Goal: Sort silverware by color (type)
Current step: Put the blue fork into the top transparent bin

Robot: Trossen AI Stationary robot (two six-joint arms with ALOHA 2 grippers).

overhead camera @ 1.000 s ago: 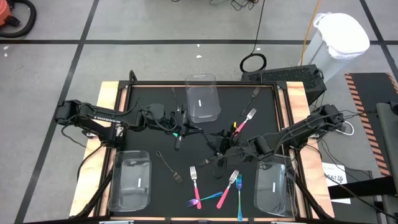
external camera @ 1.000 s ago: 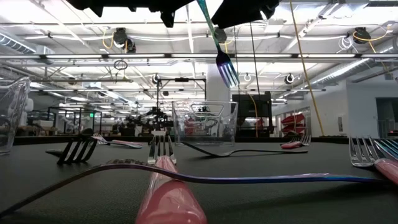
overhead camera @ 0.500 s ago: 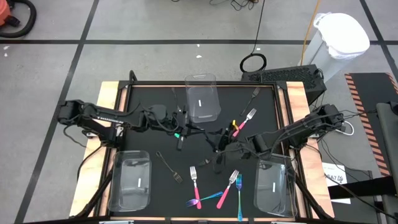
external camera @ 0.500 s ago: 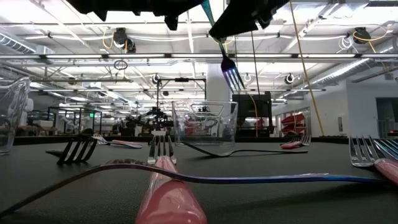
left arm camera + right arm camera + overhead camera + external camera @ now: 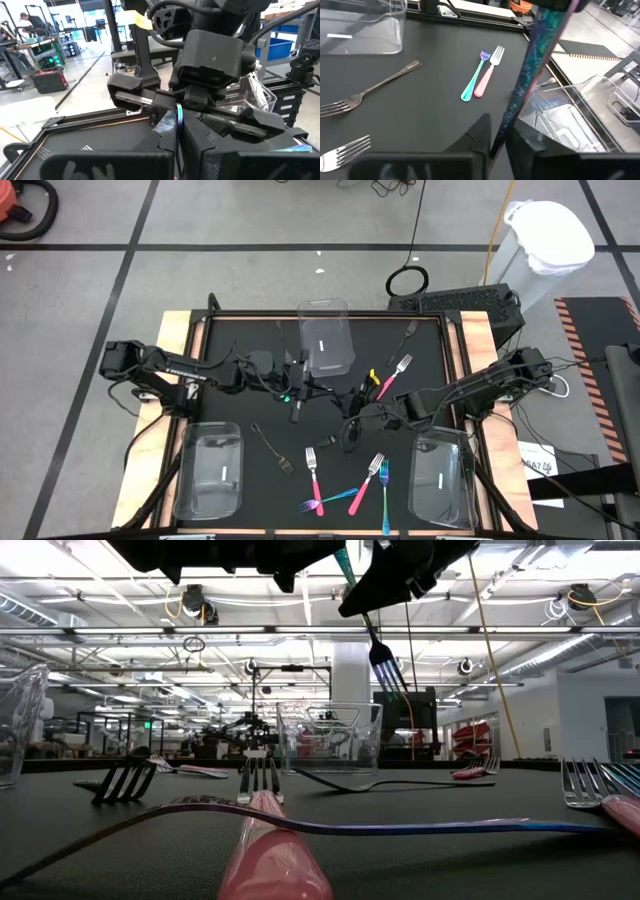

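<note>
Up above the table (image 5: pixel 230 330), the left gripper (image 5: pixel 296 397) and right gripper (image 5: pixel 352 423) both pinch one teal fork (image 5: pixel 378 648). Other forks (image 5: pixel 315 480) lie flat below.

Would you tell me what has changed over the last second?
The right gripper moved in toward the left gripper and closed on the teal fork held between them above the table. The forks on the mat and the bins stayed put.

- 3 clear bins (image 5: pixel 327 345) on the surface
- 2 arms, each with 1 pincer
- 1 teal fork (image 5: pixel 382 657) held up
- 4 dark forks (image 5: pixel 271 448)
- at least 3 pink-handled forks (image 5: pixel 314 480)
</note>
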